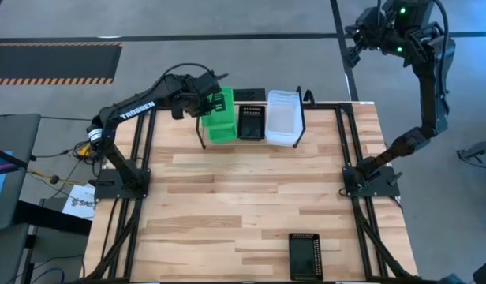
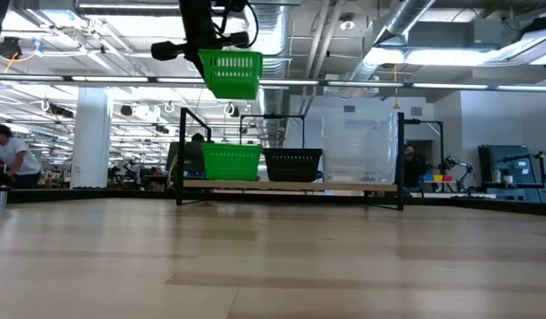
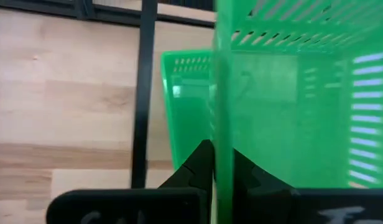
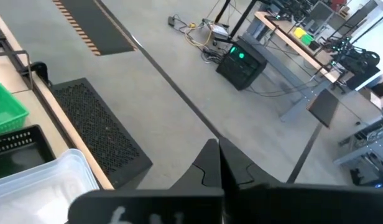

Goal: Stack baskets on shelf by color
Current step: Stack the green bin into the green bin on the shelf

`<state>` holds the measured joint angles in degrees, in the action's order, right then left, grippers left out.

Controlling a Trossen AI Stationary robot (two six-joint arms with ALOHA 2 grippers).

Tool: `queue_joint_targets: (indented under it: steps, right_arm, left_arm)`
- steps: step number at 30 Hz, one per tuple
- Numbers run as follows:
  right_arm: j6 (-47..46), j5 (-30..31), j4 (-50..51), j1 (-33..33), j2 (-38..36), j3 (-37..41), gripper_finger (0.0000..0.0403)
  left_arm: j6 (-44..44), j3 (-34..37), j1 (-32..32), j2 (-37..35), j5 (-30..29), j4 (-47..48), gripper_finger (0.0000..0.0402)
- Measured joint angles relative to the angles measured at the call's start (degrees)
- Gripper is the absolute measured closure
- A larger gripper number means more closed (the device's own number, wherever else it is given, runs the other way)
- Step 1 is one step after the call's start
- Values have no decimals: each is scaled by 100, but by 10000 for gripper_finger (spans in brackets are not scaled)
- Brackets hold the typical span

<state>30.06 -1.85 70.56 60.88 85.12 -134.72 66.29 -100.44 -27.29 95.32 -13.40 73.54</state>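
Observation:
My left gripper (image 1: 205, 101) is at the shelf's left end, shut on a bright green basket (image 2: 230, 73) that hangs in the air above another green basket (image 2: 230, 162) on the black wire shelf (image 2: 179, 155). A black mesh basket (image 2: 292, 165) stands in the shelf's middle and a stack of clear baskets (image 2: 360, 146) at its right end. One more black basket (image 1: 304, 256) lies flat at the table's near edge. My right gripper (image 4: 219, 163) is shut and raised beyond the table's far right corner. My left gripper holds the green basket by one side wall at its rim (image 3: 223, 124). The wall is pinched between the two fingers (image 3: 198, 163), one inside the basket and one outside. The basket is lifted clear, roughly upright, above the green basket on the shelf (image 3: 185, 106).
A black mesh piece (image 4: 98, 130) lies just beyond the table's far edge behind the shelf. The wooden tabletop (image 1: 243, 197) between the shelf and the near black basket is bare. The large black tube frame (image 1: 144, 150) carries both arm bases. People sit in the room behind.

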Motion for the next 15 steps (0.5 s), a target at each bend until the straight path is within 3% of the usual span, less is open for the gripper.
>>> queue_joint_targets:
  steps: [10,15]
  right_arm:
    - [-4,-69,133,-124,8,0,403]
    - [-4,-151,147,-247,9,0,403]
  left_arm:
    - [170,17,77,906,296,-32,401]
    - [219,22,61,980,209,34,401]
